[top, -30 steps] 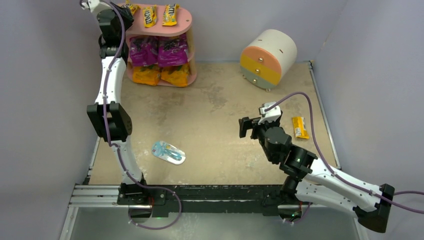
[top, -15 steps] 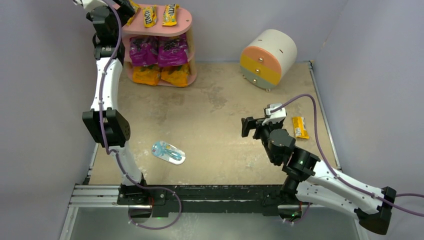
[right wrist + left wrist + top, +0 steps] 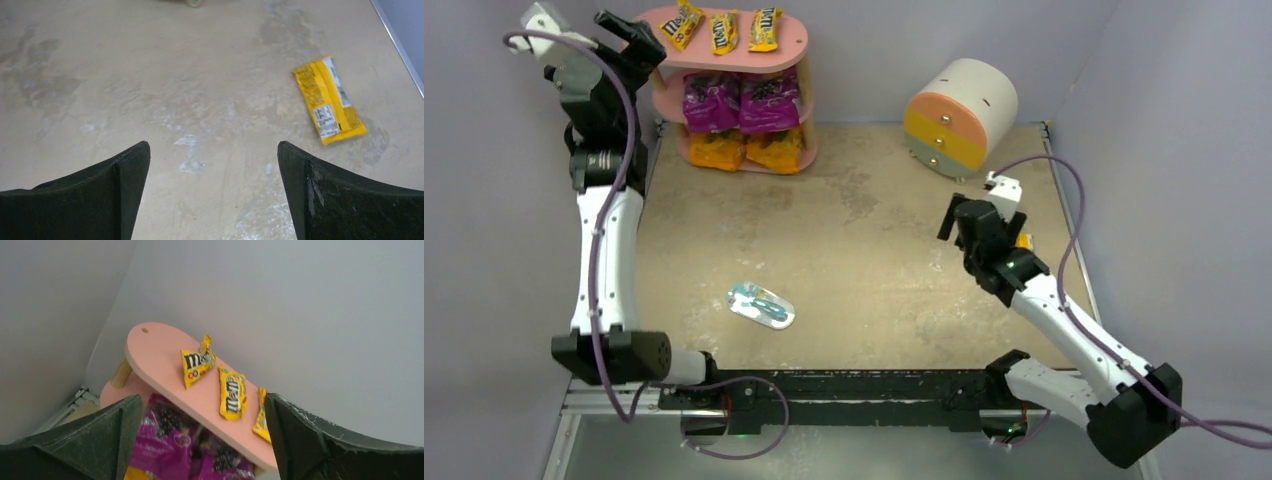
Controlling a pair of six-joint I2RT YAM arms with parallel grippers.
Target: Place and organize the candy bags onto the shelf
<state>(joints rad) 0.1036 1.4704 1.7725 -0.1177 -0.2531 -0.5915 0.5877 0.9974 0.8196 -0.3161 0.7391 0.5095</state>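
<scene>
The right gripper (image 3: 214,150), jaws wide and empty, hangs over the table (image 3: 150,75). The one loose M&M's pack (image 3: 328,100) lies flat ahead to its right, so swing over, straddle its narrow width, then pinch. Far back, the left gripper (image 3: 202,402), also spread empty, faces the shelf (image 3: 155,347).

Left arm (image 3: 604,240) extended far back, jaws wide, empty; right arm (image 3: 1064,320) angled forward, jaws wide, empty.

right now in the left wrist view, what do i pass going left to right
one finger → tilted m&m's pack → straight m&m's pack → third m&m's pack, partly behind the other finger
</scene>
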